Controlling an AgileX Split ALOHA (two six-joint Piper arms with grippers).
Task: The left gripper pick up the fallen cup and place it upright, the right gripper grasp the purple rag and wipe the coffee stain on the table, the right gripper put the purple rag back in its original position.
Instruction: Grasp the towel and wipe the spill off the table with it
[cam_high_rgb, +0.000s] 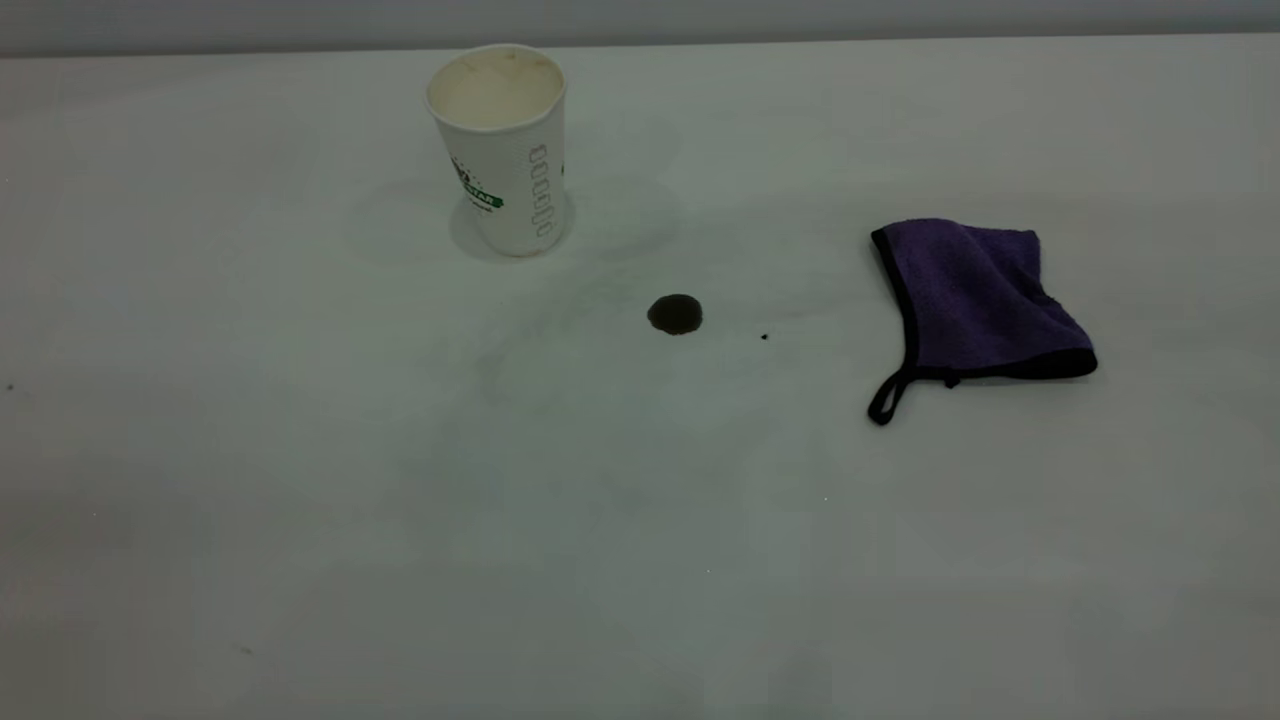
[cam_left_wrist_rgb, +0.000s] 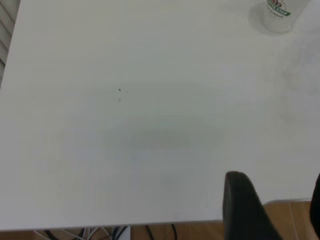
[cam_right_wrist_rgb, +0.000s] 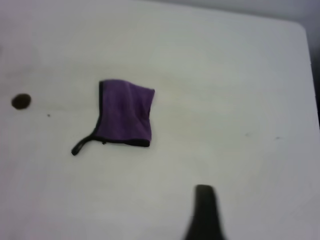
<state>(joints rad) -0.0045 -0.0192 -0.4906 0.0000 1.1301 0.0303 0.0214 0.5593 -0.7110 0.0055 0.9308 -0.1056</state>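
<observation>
The cup (cam_high_rgb: 503, 150) stands upright at the back left of the table (cam_high_rgb: 300, 450), mouth up, cream inside showing. The coffee stain (cam_high_rgb: 675, 314) is a small dark round blot in front and to the right of it. The purple rag (cam_high_rgb: 975, 300) lies crumpled at the right, its black loop toward the front. Neither gripper shows in the exterior view. My left gripper (cam_left_wrist_rgb: 277, 200) is open and empty near the table's edge, far from the cup (cam_left_wrist_rgb: 280, 12). Only a dark part of my right gripper (cam_right_wrist_rgb: 205, 212) shows, well away from the rag (cam_right_wrist_rgb: 124, 112) and the stain (cam_right_wrist_rgb: 21, 101).
A tiny black speck (cam_high_rgb: 764, 337) lies between the stain and the rag. The table's edge, with wooden floor and cables beyond it, shows in the left wrist view (cam_left_wrist_rgb: 150, 225). The table's corner shows in the right wrist view (cam_right_wrist_rgb: 300, 30).
</observation>
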